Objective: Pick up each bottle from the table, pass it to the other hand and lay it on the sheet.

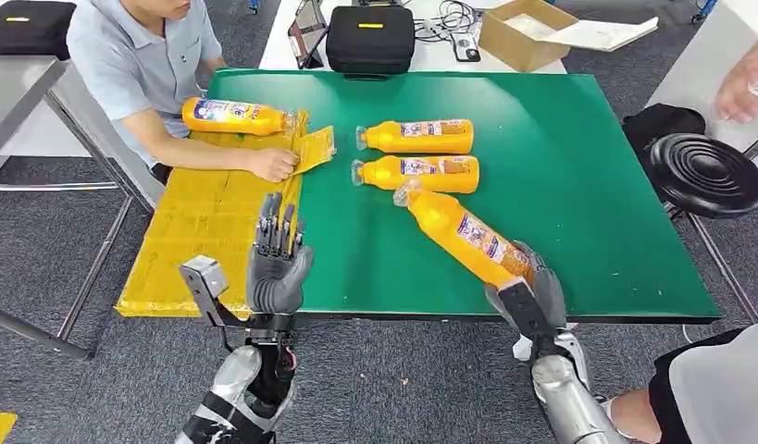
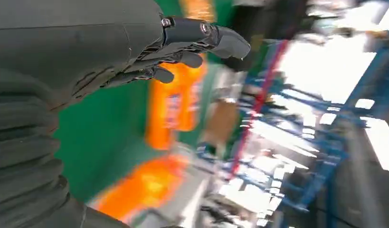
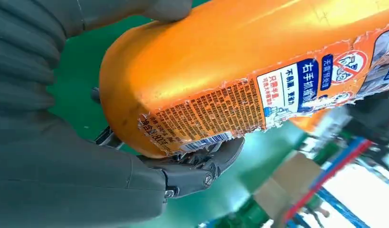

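Right hand grips the orange bottle — left hand spread, empty.

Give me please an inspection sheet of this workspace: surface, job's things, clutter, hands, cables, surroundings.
Surface: green table, yellow sheet on its left part.
Job's things: two bottles lie on the green; one bottle on the sheet; held bottle.
Clutter: nothing seen.
Hands: right hand grips the held bottle's base; left hand holds nothing, fingers straight.
Cables: tangle on the far table.
Surroundings: seated person touching the sheet, black case, cardboard box, stool.
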